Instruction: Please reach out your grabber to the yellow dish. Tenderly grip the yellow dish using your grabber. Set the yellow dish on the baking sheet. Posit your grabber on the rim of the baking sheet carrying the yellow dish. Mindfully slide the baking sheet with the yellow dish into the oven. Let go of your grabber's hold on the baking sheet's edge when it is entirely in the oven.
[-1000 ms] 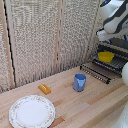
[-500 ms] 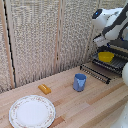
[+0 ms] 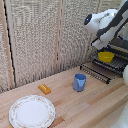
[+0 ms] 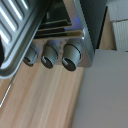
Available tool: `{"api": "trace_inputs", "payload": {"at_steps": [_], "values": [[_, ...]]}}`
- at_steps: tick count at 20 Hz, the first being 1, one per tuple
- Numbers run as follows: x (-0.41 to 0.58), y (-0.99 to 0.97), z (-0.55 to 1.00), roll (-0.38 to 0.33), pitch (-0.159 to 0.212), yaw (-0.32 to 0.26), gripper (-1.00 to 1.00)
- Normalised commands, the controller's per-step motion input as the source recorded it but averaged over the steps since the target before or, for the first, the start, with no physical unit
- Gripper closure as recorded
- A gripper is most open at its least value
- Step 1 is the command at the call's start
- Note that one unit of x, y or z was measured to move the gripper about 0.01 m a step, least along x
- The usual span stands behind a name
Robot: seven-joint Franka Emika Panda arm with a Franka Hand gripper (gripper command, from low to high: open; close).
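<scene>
The yellow dish (image 3: 105,56) sits on the baking sheet (image 3: 102,71), a dark wire tray that sticks out of the oven (image 3: 121,49) at the exterior view's right. The white and black arm reaches in from the upper right. The grabber (image 3: 99,44) hangs just above and to the exterior view's left of the dish. Its fingers are too blurred to show whether they are open or shut. The wrist view shows none of the fingers, only the oven's front (image 4: 75,30) with three silver knobs close up.
A blue cup (image 3: 79,82) stands on the wooden table (image 3: 90,107) in front of the tray. A small orange-yellow block (image 3: 44,89) lies left of the cup. A large white patterned plate (image 3: 32,111) lies at the front left. A slatted screen stands behind.
The arm has swung toward the exterior view's left, away from the oven. The yellow dish stays on the baking sheet.
</scene>
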Motion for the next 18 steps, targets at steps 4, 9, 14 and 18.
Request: {"api": "trace_inputs", "payload": {"at_steps": [4, 9, 14, 18], "values": [[0.205, 0.34, -0.04, -0.25, 0.13, 0.14, -1.0], [0.195, 0.32, -0.05, -0.253, 0.132, 0.143, -1.0], [0.181, 0.05, -0.34, -0.319, 0.056, 0.219, -1.0], [0.245, 0.0, -0.49, -0.321, 0.006, 0.274, -1.0]]}}
